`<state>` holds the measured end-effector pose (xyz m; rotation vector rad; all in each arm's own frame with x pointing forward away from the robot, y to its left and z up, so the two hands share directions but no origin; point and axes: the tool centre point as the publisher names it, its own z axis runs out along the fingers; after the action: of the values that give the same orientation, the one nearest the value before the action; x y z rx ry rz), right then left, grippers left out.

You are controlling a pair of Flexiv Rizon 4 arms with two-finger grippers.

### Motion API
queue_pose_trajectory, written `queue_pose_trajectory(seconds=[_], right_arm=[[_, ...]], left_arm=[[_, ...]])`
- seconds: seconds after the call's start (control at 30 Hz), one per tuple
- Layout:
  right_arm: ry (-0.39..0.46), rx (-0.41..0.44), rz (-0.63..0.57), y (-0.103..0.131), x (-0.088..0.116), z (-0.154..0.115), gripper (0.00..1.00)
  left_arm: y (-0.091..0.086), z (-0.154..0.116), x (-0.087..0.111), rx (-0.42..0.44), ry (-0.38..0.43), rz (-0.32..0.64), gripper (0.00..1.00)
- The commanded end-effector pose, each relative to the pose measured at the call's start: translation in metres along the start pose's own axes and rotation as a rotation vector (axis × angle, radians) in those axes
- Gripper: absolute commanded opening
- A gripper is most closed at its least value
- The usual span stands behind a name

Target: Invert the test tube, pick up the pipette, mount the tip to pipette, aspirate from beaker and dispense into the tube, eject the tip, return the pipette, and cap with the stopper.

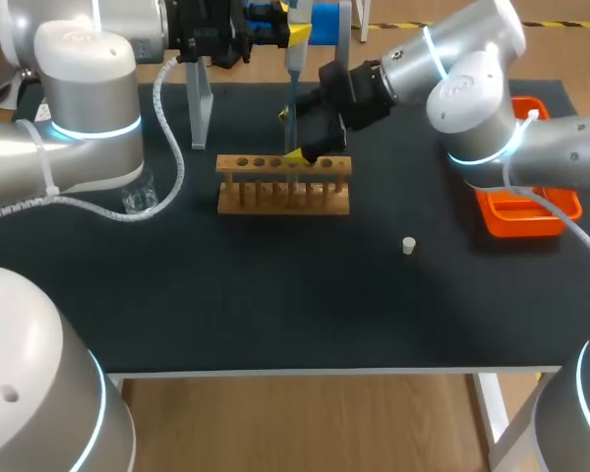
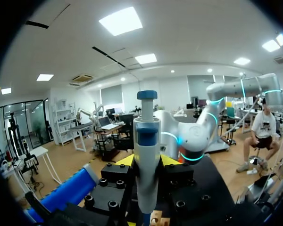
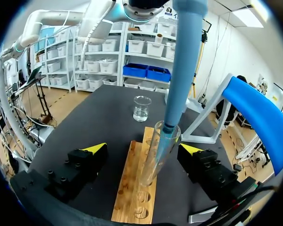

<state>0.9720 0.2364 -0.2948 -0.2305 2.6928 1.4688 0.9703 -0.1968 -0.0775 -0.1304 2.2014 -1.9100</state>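
Note:
My left gripper (image 1: 293,37) hangs high over the back of the table, shut on the blue-grey pipette (image 1: 293,84); its plunger end stands up between the yellow tips in the left wrist view (image 2: 146,141). The pipette's shaft (image 3: 181,66) runs down into the mouth of a clear test tube (image 3: 153,157), which stands upright in the wooden rack (image 1: 283,187). My right gripper (image 3: 142,150) is open at the rack, one finger on each side of the tube and neither touching it. A small white stopper (image 1: 408,246) lies on the mat to the right of the rack.
A glass beaker (image 1: 138,194) with clear liquid stands left of the rack. An orange tray (image 1: 526,211) sits at the right edge under my right arm. A grey pipette stand (image 1: 202,98) with a blue holder (image 1: 326,20) is at the back.

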Motion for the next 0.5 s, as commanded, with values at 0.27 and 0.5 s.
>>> queue_pose_trajectory(seconds=[0.27,0.5], right_arm=[[0.002,0.003,0.001,0.001,0.000,-0.002,1.00],[0.002,0.003,0.001,0.001,0.000,-0.002,1.00]], left_arm=[[-0.016,0.002,0.004,-0.019,-0.007,0.012,0.00],[-0.025,0.004,0.005,-0.023,-0.008,0.026,0.00]])
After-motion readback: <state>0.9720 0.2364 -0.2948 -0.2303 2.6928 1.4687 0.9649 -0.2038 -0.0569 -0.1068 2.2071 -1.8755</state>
